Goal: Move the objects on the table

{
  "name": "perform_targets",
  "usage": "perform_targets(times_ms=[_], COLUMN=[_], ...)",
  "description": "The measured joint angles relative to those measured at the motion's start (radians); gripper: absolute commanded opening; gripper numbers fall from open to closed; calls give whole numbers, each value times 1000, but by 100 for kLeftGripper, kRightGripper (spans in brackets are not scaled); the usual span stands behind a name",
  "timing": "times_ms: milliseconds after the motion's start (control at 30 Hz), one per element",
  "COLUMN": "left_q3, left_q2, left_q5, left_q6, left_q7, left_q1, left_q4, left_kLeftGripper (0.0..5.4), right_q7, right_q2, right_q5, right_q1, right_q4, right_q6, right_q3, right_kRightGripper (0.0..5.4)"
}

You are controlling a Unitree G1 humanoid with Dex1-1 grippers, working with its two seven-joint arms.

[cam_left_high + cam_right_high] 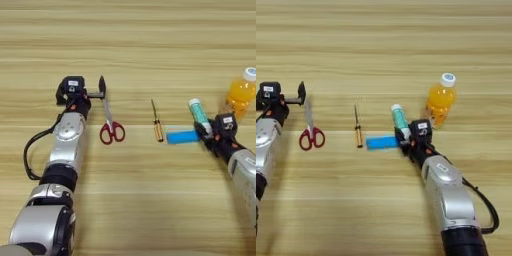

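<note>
Because the right end effector [404,136] seems closed on the glue stick [399,118] beside the block [381,143], with the bottle [440,100] near, any swing risks toppling it; the left end effector [101,92] sits open by the scissors [110,122]

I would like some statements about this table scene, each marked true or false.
1. The bottle stands upright. True.
2. The scissors lie right of the screwdriver. False: they lie left of it.
3. The right gripper is at the glue stick and blue block. True.
4. The left gripper is beside the bottle. False: it is at the scissors' blade tips.
5. The bottle's cap is off. False: a white cap is on.
</note>
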Motion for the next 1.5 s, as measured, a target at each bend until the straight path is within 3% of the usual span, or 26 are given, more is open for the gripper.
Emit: perform_targets(times_ms=[767,1000,1300,1500], left_q3=[-1,-1,-1,-1], left_q2=[0,0,0,0], left_q5=[0,0,0,0], left_q6=[0,0,0,0], left_q7=[0,0,0,0], left_q1=[0,0,0,0], left_q4=[-1,-2,-2,-2], left_kLeftGripper=[540,540,540,540], right_q7=[-2,-19,-41,-42], right_q2=[2,5,16,53], right_q5=[1,-1,-14,-23], right_q1=[1,27,4,-41], right_q4=[-1,-102,-200,-228], right_q6=[-1,0,47,75], right_q3=[-13,-10,38,108], right_kRightGripper=[170,170,170,170])
